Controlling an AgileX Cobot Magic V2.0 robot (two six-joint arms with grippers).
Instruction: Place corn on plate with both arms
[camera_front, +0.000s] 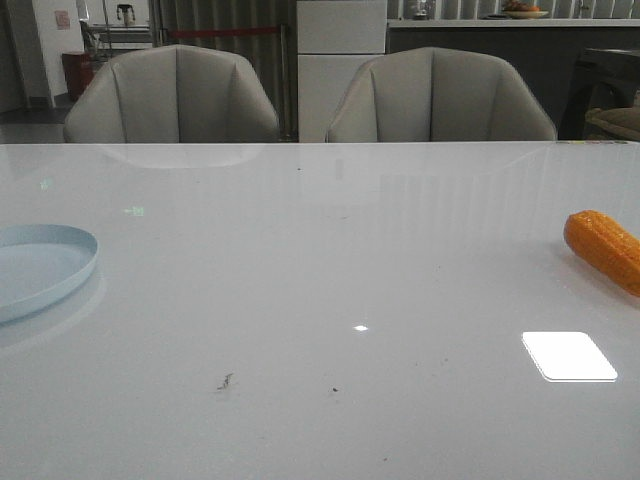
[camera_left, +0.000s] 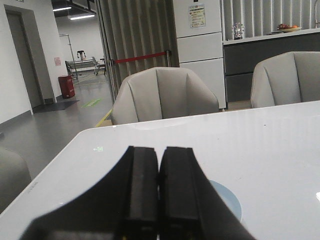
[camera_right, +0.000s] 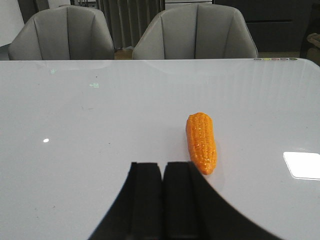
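Both hands are pressed together with nothing in them: the left hand (camera_left: 159, 195) is held high above the desk, short of the plate (camera_front: 60, 262), the right hand (camera_right: 163, 195) just short of the corn (camera_right: 201, 141). One corn, one plate. In the front view the corn lies flat at the desk's (camera_front: 320, 300) right edge, long axis slanting from near-right to far-left, partly cut off by the frame. The plate's at the far left edge, also cut off. Lots of bare desk between them. Two chairs (camera_front: 172, 95) behind the desk.
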